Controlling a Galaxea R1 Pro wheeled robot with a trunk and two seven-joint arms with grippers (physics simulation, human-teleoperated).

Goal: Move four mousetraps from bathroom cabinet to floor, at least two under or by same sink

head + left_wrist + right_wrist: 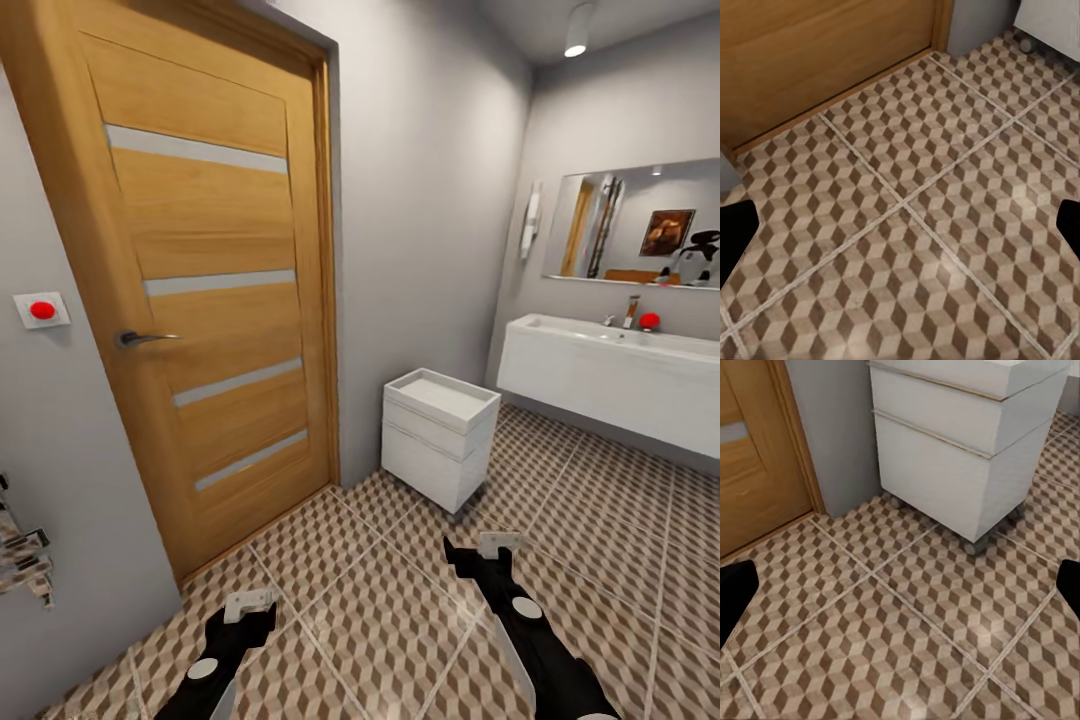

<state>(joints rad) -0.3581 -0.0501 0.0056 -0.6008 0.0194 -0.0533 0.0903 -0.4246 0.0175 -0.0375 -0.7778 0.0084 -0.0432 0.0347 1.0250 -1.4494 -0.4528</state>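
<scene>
Head view had both grippers low over the floor (400, 600), the left gripper (248, 604) near the door (200, 280) and the right gripper (497, 546) further forward, toward the drawer unit (438, 435). In each wrist view the dark fingertips (735, 232) sat at opposite edges with bare cube-patterned tile between them, so both pairs of jaws stood wide apart and held nothing. No mousetrap was visible, and neither was the orange-brown cabinet, so I could not tell which way the traps lay from the jaws, which way they pointed, or how their long axes ran. The floor itself, where they must end up, lay directly under both grippers. The sink (610, 375) was ahead and to the right, well apart from both arms, its long axis running along the far wall under the mirror (640, 225); the right arm was the nearer one to it. Seen from the right wrist, the drawer unit (960, 442) stood on small casters just beside the grey wall corner. My judgement: the robot was in transit, and the cabinet had yet to be found before any reaching could be planned.
</scene>
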